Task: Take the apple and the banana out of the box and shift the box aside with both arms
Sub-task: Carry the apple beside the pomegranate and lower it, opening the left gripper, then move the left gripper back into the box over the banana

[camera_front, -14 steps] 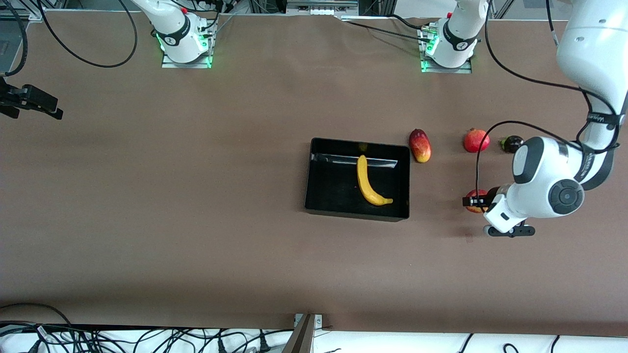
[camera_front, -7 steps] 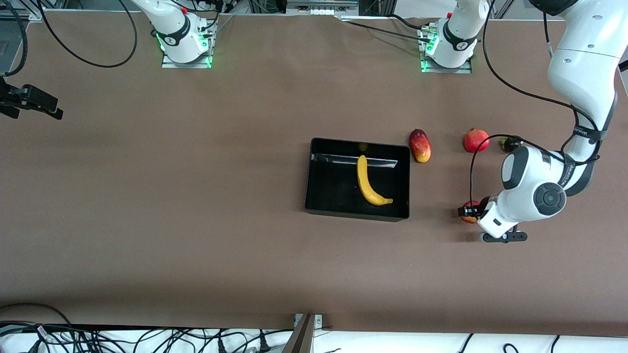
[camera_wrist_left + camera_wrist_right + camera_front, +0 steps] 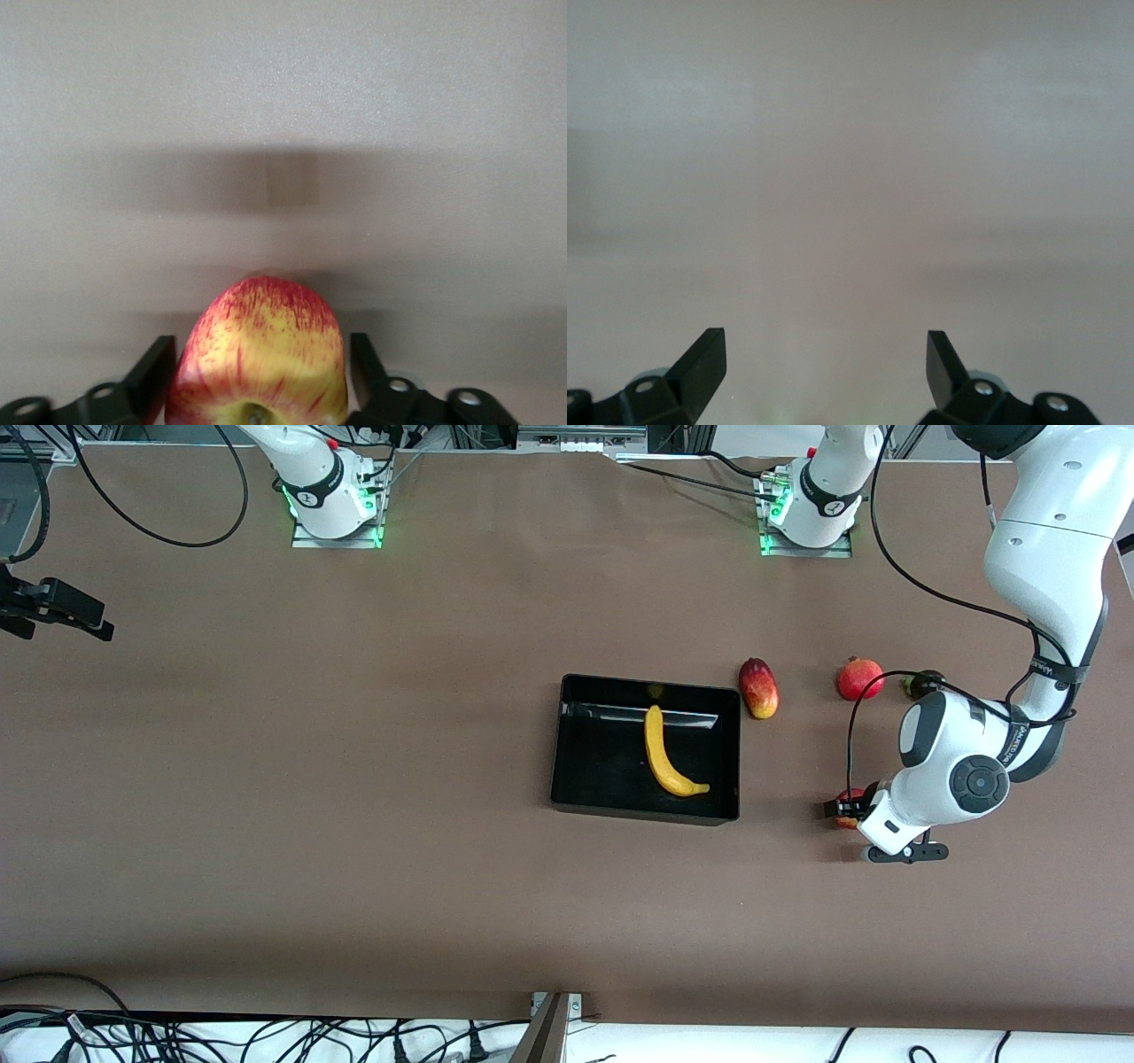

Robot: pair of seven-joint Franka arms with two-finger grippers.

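The black bin [image 3: 557, 737] sits mid-table with the yellow banana [image 3: 666, 757] lying in it. My left gripper [image 3: 842, 809] is beside the bin, toward the left arm's end of the table, opening around the red-yellow streaked apple [image 3: 848, 820]. In the left wrist view the apple [image 3: 257, 354] fills the gap between the two black fingers [image 3: 155, 367] of the left gripper [image 3: 257, 341], low over the brown table. My right gripper [image 3: 824, 341] is open and empty over bare table in the right wrist view; its arm waits and leaves the front view at the left.
An oblong red-yellow mango [image 3: 759, 688] lies beside the bin's corner. A red pomegranate [image 3: 859, 678] and a small dark fruit [image 3: 921, 684], partly hidden by the left arm, lie toward the left arm's end. A black device [image 3: 58, 609] sits at the right arm's end.
My left gripper has moved down with the apple to the table and opened wider. The banana, the bin and the other fruits have not moved.
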